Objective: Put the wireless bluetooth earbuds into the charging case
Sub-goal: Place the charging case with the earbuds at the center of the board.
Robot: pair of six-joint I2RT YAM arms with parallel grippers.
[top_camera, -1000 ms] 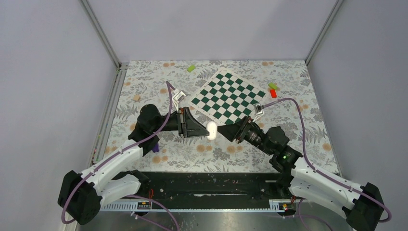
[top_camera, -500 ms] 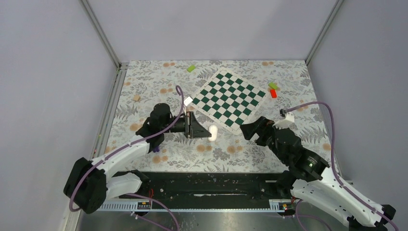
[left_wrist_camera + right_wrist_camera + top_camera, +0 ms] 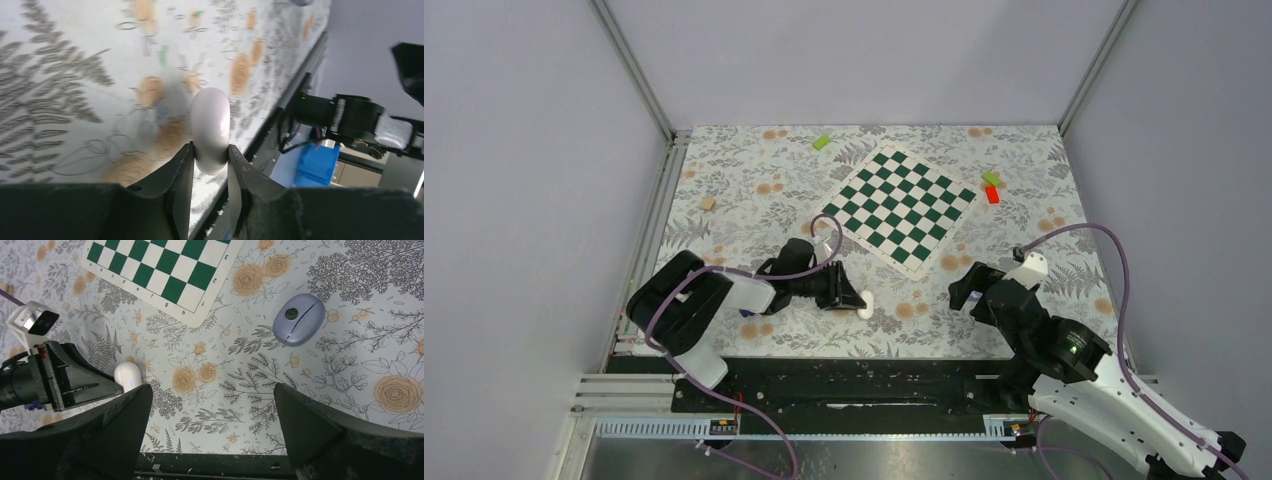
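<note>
Left gripper (image 3: 210,152) clamped on the charging case (image 3: 210,120): both fingers pinched the near end of the white pebble, and its rounded far end stuck out over the floral bench (image 3: 60,60). Whether the case touched the cloth could not be told. From above, gripper and case sat at 7 o'clock of the chessboard (image 3: 904,205), just off its near corner, with the left arm lying low and pointing toward 3 o'clock.

Right gripper (image 3: 211,390) stood spread wide, nothing between its fingers (image 3: 115,430), above the bench at 5 o'clock of the chessboard. In its wrist view the case lay at 9 o'clock. A bluish-grey oval pod (image 3: 298,320), with a dark round spot and a seam across it, lay flat on the cloth at 2 o'clock, well apart from the case.

Farther out: lime block (image 3: 822,142) at 11 o'clock of the chessboard, red block (image 3: 992,195) at 3 o'clock with a small green piece (image 3: 990,178) just beside it, tan cube (image 3: 709,203) at 9 o'clock.
</note>
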